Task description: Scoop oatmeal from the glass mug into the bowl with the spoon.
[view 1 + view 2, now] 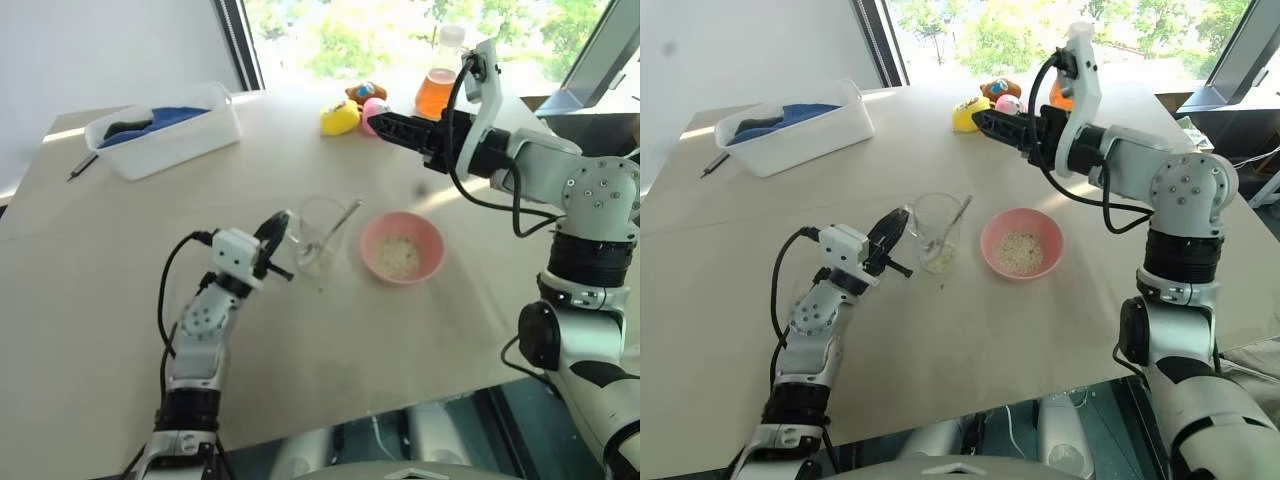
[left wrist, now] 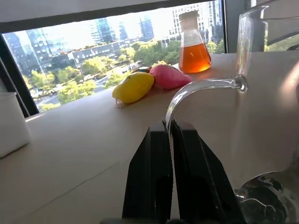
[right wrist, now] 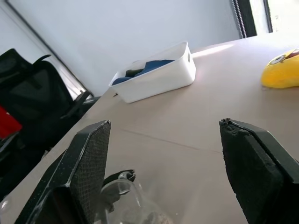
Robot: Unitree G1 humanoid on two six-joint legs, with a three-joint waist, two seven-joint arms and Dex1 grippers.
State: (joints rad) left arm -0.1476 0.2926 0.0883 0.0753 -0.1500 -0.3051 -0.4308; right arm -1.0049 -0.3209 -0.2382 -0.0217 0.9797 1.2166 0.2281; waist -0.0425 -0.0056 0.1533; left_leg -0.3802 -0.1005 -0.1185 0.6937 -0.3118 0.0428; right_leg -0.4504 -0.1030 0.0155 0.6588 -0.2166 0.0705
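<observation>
2 head eyes overhead; 2 wrist cameras low, tabletop-level.

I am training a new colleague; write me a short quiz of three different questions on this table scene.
1. True or false: the spoon lies flat on the table.
2. Which holds visible oatmeal? A) the white tub B) the bowl C) the flask
3. Fill in: the left gripper is shut on the handle of the ____.

Key
1. False; it stands leaning inside the glass mug.
2. B; the flakes lie in the pink bowl.
3. Glass mug; the right gripper is open and raised above the table, holding nothing.
</observation>
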